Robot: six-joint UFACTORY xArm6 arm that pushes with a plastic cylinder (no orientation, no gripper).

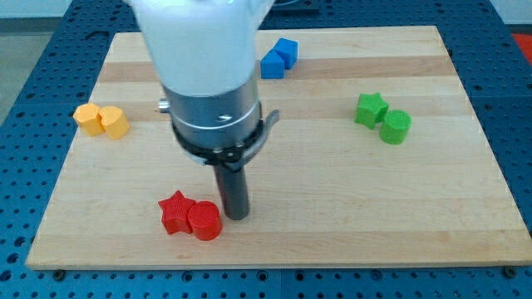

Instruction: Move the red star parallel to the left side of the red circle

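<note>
The red star (174,212) lies near the view's bottom, left of centre, on the wooden board. The red circle (204,222) sits right against it on its right and slightly lower; the two touch. My tip (235,215) stands just right of the red circle, close to it or touching its right side. The arm's white and grey body hangs above, hiding the board behind it.
Two yellow blocks (100,120) sit together at the view's left. Two blue blocks (279,58) sit at the top centre. A green star (371,109) and a green cylinder (396,126) sit at the right. The board's bottom edge (274,264) runs close below the red blocks.
</note>
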